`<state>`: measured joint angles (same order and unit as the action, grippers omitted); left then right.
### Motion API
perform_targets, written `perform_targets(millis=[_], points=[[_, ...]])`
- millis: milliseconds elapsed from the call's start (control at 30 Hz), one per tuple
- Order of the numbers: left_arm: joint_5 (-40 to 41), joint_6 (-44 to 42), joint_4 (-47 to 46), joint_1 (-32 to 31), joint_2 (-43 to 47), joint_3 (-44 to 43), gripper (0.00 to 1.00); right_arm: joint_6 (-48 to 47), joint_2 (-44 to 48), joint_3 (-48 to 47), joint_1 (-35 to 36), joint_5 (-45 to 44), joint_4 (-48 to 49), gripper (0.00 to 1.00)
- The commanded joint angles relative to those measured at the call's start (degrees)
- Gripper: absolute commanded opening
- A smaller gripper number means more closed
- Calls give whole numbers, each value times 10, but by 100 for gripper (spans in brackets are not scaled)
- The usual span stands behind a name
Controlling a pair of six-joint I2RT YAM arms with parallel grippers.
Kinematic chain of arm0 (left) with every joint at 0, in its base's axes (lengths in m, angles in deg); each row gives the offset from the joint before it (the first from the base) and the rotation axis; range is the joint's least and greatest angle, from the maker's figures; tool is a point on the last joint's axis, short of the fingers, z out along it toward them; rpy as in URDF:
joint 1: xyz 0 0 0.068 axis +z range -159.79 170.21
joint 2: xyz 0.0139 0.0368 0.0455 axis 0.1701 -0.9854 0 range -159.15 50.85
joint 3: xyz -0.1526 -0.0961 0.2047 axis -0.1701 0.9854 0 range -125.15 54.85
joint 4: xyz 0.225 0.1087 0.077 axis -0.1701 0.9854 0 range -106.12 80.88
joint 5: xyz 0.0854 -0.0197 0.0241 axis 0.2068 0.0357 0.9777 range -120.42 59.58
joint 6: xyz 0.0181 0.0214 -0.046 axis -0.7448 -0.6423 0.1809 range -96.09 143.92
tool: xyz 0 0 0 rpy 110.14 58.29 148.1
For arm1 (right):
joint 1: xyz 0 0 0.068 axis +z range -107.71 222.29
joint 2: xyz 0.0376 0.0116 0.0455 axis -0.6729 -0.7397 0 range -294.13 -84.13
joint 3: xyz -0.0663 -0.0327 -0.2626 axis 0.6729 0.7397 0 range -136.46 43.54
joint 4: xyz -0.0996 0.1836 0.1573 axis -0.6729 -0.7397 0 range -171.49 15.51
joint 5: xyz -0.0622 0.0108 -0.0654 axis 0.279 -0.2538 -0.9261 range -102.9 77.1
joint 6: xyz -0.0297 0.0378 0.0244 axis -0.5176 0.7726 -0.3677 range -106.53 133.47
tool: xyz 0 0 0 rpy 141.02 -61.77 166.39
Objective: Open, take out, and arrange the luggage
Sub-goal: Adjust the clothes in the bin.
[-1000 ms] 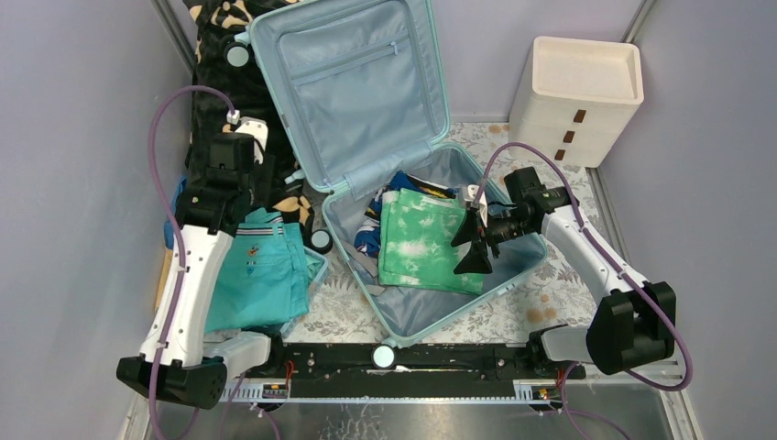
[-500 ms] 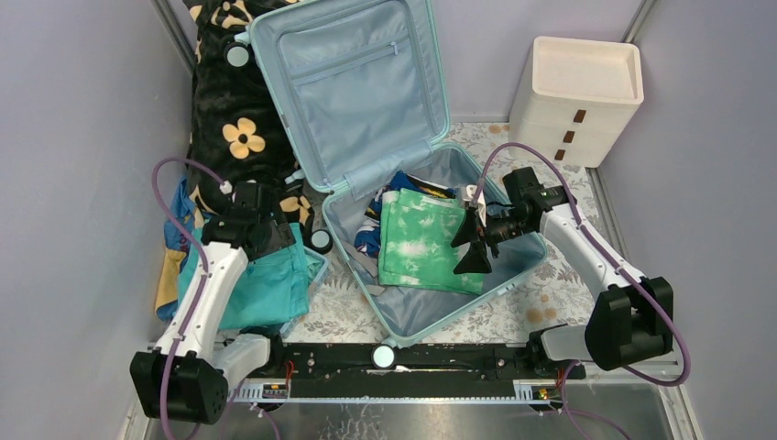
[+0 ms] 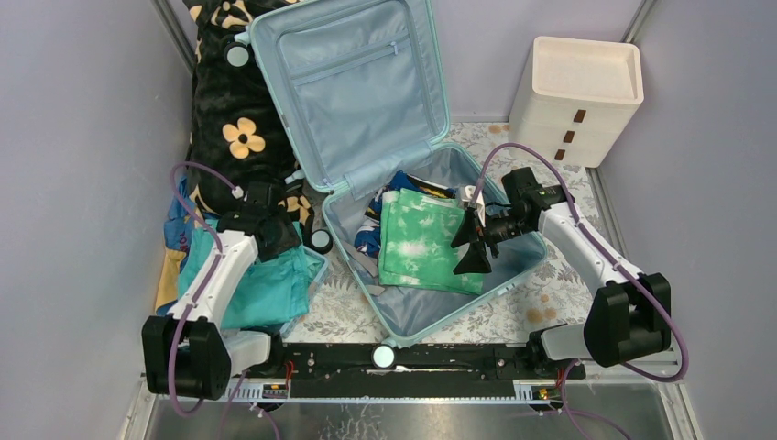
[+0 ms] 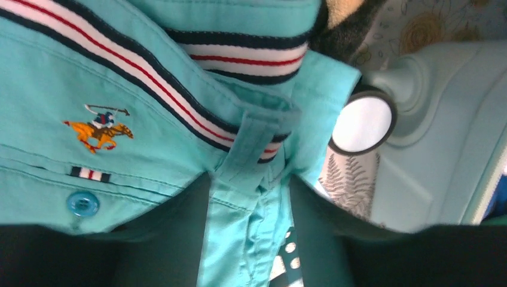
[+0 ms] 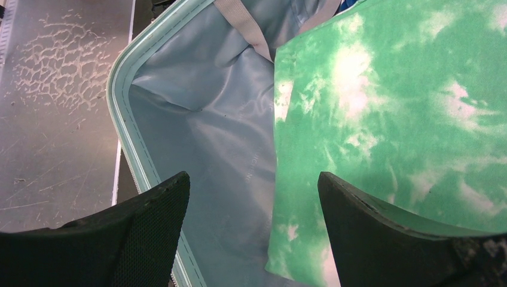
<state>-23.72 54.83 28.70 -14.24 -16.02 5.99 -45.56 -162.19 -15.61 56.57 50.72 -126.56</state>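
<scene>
- The suitcase (image 3: 348,92) lies open in the middle of the table (image 3: 541,293). Its lower half is flat on the flower-patterned surface, and its lid leans up towards the back wall with the grey-blue lining facing out.
- A folded green-and-white tie-dye garment (image 3: 421,240) rests in the lower half. Blue patterned clothing (image 3: 371,229) lies beside it and partly under it, on the side nearer the lid.
- The right gripper (image 3: 470,243) hangs over the lower half of the suitcase with its fingers spread wide and nothing between them. In the right wrist view the gap spans the edge of the green garment (image 5: 388,107) and bare lining next to the pale rim (image 5: 128,119).
- The left gripper (image 4: 245,239) is left of the suitcase, pointing down at a pair of turquoise shorts (image 3: 266,284). Its fingers (image 4: 161,245) stand apart, and a strip of the shorts shows through the gap.
- The left wrist view shows the shorts' striped waistband (image 4: 197,119), a small horse-and-rider emblem (image 4: 98,127) and a turquoise button (image 4: 82,203).
- A suitcase wheel (image 4: 363,125) sits just beside the shorts, at a corner of the pale shell.
- A black blanket with yellow flowers (image 3: 234,128) is heaped behind the shorts, against the left wall and touching the lid.
- A cream drawer unit (image 3: 577,96) stands in the far right corner, apart from the suitcase.
</scene>
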Motion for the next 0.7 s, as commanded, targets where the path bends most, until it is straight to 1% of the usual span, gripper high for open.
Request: perform_targets(millis=[0, 33, 67, 167, 200, 267, 433, 533, 667], points=[[7, 21, -18, 3, -26, 2, 46, -20, -4, -14, -2, 7, -18, 86], [2, 24, -16, 3, -31, 4, 38, -19, -4, -14, -2, 7, -17, 86], [-2, 26, -13, 3, -37, 5, 31, -20, -3, -14, -2, 6, -18, 86], [-18, 28, -14, 3, -39, 16, 28, -20, -2, -14, -2, 7, -17, 86], [-30, 27, -14, 3, -40, 18, 24, -20, -2, -14, -2, 7, -17, 86], [-49, 18, -10, 3, -48, 13, 14, -22, -2, -14, -2, 8, -19, 86], [-97, -11, 20, 4, -65, -8, 1, -22, -1, -15, -2, 9, -20, 86], [-113, -26, 39, 3, -69, -8, 0, -23, -1, -14, -2, 9, -21, 86], [-158, -42, 38, 3, -85, 24, 0, -24, 0, -14, -2, 8, -22, 86]])
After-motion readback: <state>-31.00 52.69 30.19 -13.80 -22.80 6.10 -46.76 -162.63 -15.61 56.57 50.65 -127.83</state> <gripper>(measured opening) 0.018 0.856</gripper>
